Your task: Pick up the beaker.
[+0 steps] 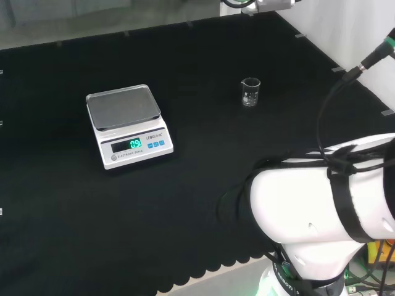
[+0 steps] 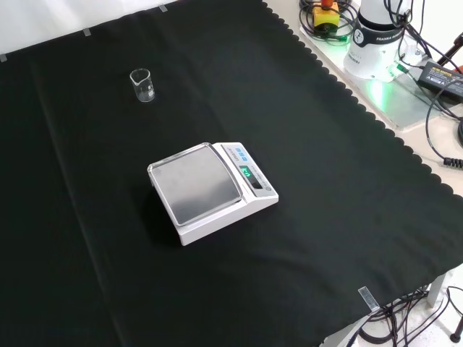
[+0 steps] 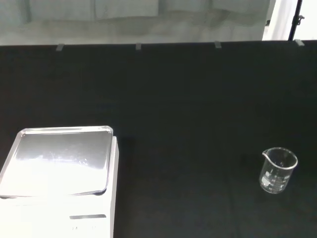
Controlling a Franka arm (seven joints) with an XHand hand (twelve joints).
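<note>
A small clear glass beaker (image 1: 250, 92) stands upright on the black cloth, right of centre and towards the back in the head view. The front view has the beaker (image 2: 142, 85) at the upper left, far from the arm's base. It looks empty, with printed marks on its side, and the wrist view catches the beaker (image 3: 277, 170) and the scale on the cloth. Nothing touches it.
A white scale (image 1: 128, 126) with a steel pan and a lit green display sits left of the beaker in the head view; in the front view the scale (image 2: 211, 191) is mid-cloth. The arm's white links (image 1: 327, 209) stand at the head view's lower right.
</note>
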